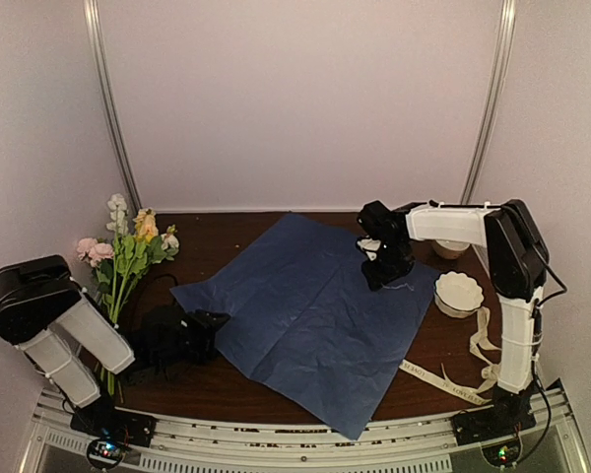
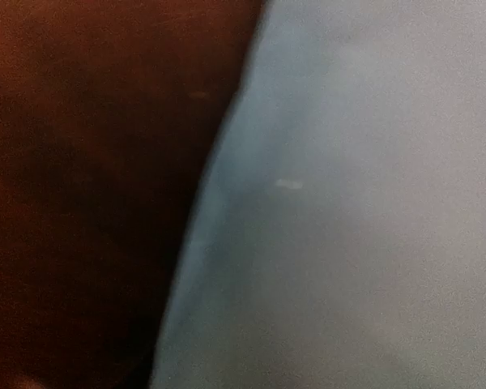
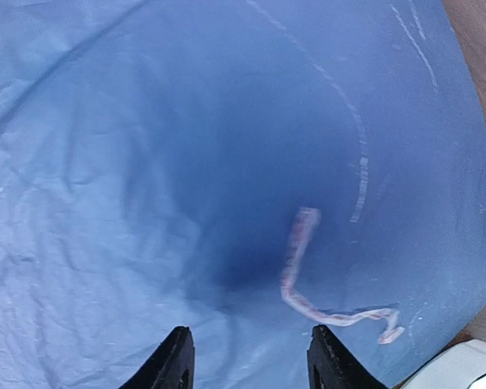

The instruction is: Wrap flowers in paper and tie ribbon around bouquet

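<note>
Plainly, wrapping has barely begun. The paper (image 1: 315,305) lies flat and open on the tabletop (image 1: 227,229). The flowers (image 1: 128,254) rest off it at the left, and the ribbon (image 1: 443,380) trails loose near the right arm's base. The right pincer (image 3: 249,344) hovers spread and empty over the paper's right corner. The left pincer (image 1: 202,325) sits at the left corner, its state unreadable. All 3 steps are left: placing, rolling, tying.
</note>
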Robot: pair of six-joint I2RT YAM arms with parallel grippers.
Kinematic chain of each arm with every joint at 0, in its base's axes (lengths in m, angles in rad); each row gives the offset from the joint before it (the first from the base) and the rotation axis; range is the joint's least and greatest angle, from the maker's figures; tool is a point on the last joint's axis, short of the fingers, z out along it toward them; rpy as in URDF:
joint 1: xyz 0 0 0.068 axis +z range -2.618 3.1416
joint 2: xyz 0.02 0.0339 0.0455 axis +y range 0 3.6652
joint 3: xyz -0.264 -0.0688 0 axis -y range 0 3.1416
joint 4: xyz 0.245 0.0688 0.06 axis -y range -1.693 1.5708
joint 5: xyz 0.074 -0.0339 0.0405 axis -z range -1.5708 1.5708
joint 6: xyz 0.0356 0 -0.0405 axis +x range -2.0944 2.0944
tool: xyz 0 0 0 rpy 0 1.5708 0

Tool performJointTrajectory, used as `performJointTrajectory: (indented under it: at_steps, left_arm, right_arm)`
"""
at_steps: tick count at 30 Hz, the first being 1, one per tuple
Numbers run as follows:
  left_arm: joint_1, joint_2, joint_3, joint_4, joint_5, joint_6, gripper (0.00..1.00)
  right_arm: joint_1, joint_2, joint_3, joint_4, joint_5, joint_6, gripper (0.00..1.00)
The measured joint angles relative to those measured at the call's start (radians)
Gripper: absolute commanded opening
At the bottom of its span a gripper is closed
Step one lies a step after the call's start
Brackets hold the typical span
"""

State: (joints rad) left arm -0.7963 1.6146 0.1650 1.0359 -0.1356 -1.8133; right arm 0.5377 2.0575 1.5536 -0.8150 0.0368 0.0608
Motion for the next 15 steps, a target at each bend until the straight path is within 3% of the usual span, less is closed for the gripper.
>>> performJointTrajectory:
  at_steps: [1, 4, 8, 10, 15]
  left_arm:
    - [-0.002, -0.026, 0.008, -0.035, 0.000, 0.012, 0.66]
    - [-0.002, -0.189, 0.110, -0.357, -0.025, 0.103, 0.81]
    - [-0.003, -0.396, 0.307, -0.763, -0.124, 0.250, 0.88]
    - [-0.001, -0.468, 0.341, -0.868, -0.168, 0.302, 0.91]
    - [0.000, -0.499, 0.353, -1.093, -0.211, 0.387, 0.97]
  right_arm:
    - [-0.014, 0.000, 0.000, -0.005, -0.002, 0.002, 0.52]
    - [-0.049, 0.000, 0.004, -0.027, -0.016, 0.008, 0.53]
    - [-0.079, 0.002, 0.012, -0.043, -0.043, 0.008, 0.50]
    - [-0.081, 0.009, 0.014, -0.048, -0.057, 0.003, 0.44]
    - [-0.080, 0.052, 0.033, -0.054, -0.084, -0.013, 0.44]
